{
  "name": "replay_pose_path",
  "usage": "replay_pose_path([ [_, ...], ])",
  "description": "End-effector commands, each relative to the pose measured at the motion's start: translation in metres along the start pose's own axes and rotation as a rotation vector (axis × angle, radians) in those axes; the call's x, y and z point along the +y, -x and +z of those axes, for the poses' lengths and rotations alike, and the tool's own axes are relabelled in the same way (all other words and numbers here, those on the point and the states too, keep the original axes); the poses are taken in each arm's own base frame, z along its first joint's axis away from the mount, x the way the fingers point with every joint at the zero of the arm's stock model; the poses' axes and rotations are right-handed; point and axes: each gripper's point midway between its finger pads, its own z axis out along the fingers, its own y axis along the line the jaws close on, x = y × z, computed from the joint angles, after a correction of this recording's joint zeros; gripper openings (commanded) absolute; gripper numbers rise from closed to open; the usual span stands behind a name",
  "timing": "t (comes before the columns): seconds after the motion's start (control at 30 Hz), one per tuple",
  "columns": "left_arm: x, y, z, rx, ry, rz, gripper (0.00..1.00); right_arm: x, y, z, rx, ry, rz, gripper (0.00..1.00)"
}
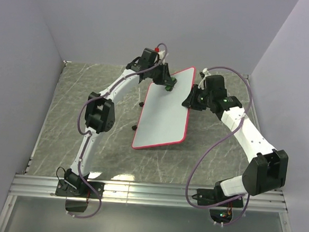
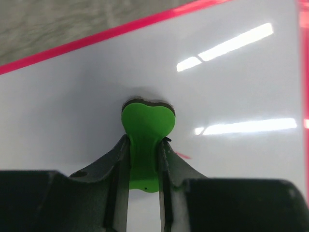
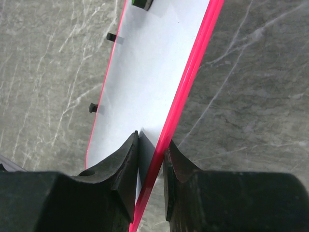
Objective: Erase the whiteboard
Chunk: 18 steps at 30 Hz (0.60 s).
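1. Board is sitting in the middle of the grey marbled surface, long axis running away from the arm bases. It looks tilted, with the right long edge raised.
2. Right pincer is clamping that right long edge, towards the far end of the board. One finger is pressing on the white face and the other on the underside, with the pink rim running between them.
3. Left pincer is closing tight on a green eraser, near the board's far left corner.
4. The eraser's rounded head is poking out past the fingertips and pressing flat against the white face. A dark pad layer is showing at its front edge.
5. A small red streak is showing on the board just right of the eraser.
6. Two black clips are sticking out from the board's left long edge, opposite the right pincer.
7. Ceiling lights are glaring off the board face beyond the eraser.
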Motion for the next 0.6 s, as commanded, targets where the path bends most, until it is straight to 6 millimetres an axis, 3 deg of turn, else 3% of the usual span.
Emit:
replay_pose_path([
  [0.0,-0.111,-0.013,-0.009,0.022,-0.265,0.147,0.00,0.027,-0.117,0.009,0.437,0.148,-0.146,0.00],
  [0.17,-0.114,-0.035,0.000,0.078,-0.262,0.144,0.00,0.029,-0.117,0.013,0.446,0.147,-0.148,0.00],
  [0.3,-0.100,-0.029,0.004,0.050,-0.194,0.129,0.00,0.030,-0.118,0.015,0.450,0.154,-0.151,0.00],
  [0.4,-0.073,-0.021,0.012,0.022,-0.112,0.086,0.00,0.031,-0.119,0.014,0.450,0.154,-0.152,0.00],
  [0.57,-0.009,-0.018,0.018,0.022,0.049,-0.003,0.00,0.032,-0.118,0.013,0.433,0.153,-0.154,0.00],
])
